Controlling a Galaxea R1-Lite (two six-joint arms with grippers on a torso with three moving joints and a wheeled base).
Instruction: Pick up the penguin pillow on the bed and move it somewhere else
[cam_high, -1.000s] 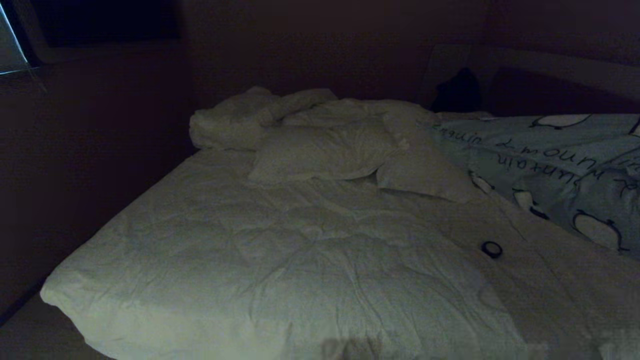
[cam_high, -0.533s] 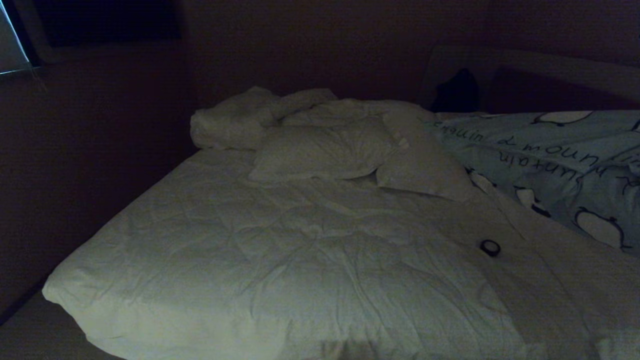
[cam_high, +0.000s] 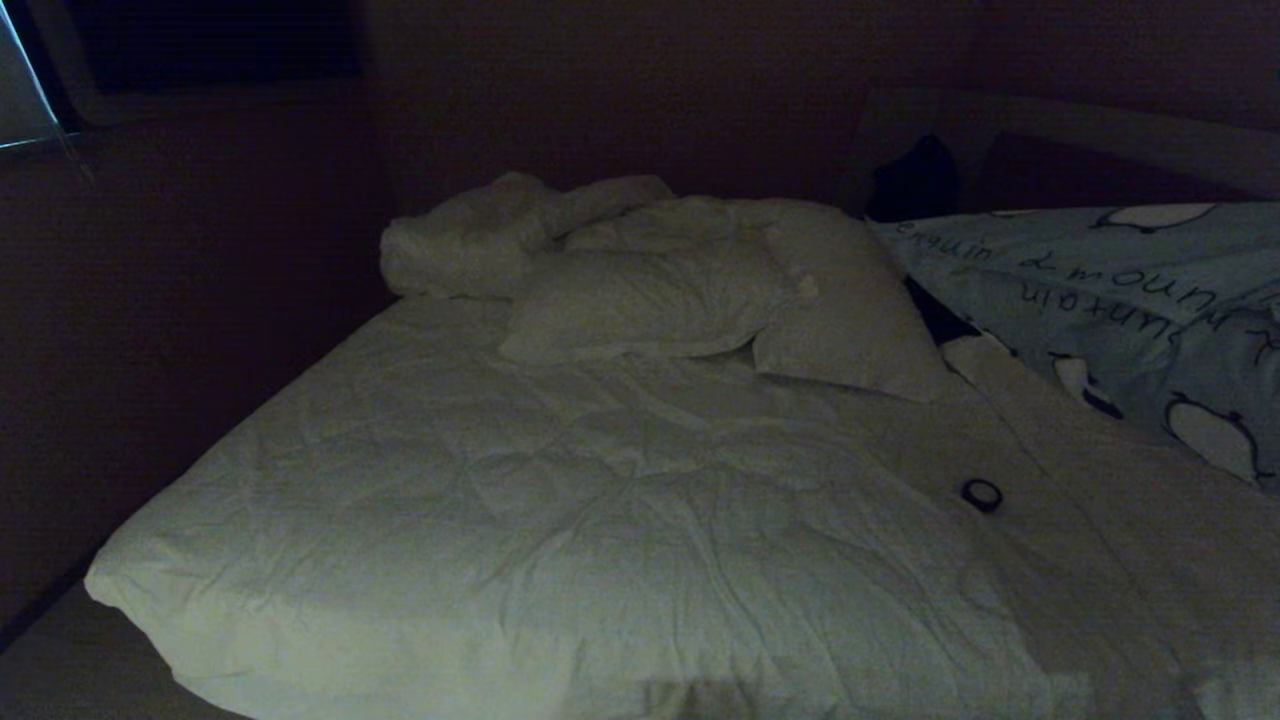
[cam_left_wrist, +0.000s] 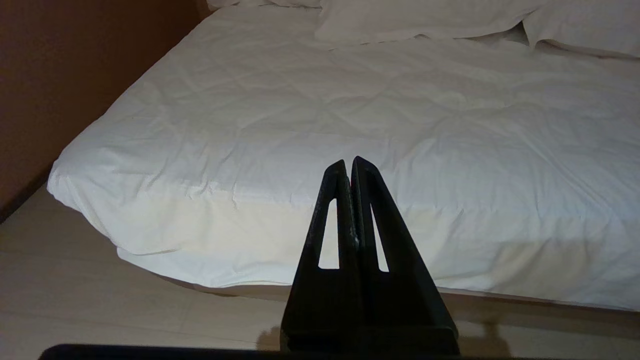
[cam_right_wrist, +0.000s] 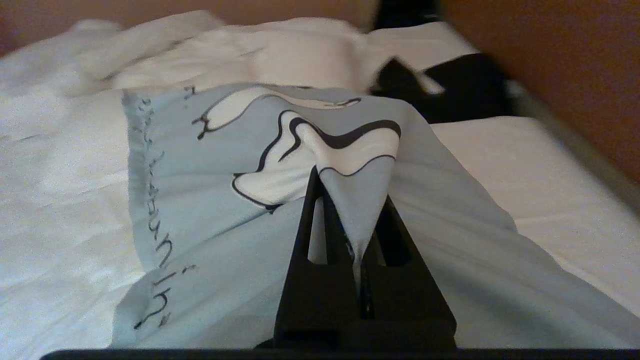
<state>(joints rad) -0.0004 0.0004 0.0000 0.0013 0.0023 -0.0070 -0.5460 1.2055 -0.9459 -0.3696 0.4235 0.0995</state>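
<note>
The penguin pillow (cam_high: 1100, 300), light blue-grey with black-and-white penguins and dark script, hangs raised over the right side of the bed (cam_high: 600, 520). A black item shows under its left edge. In the right wrist view my right gripper (cam_right_wrist: 352, 200) is shut on a pinched fold of the penguin pillow (cam_right_wrist: 210, 200), and the cloth drapes down both sides of the fingers. My left gripper (cam_left_wrist: 348, 162) is shut and empty, parked low before the foot edge of the bed (cam_left_wrist: 400, 125). Neither arm shows in the head view.
Two plain white pillows (cam_high: 640, 300) (cam_high: 850, 330) lie at the head of the bed, with bunched duvet (cam_high: 470, 240) behind them. A small dark ring (cam_high: 982, 495) lies on the duvet. A dark object (cam_high: 915, 180) sits by the headboard. A wall (cam_high: 180, 300) borders the left side.
The penguin pillow has risen and shifted toward the right in the head view, uncovering part of a black item beside the white pillow. The left gripper and the bed stay put.
</note>
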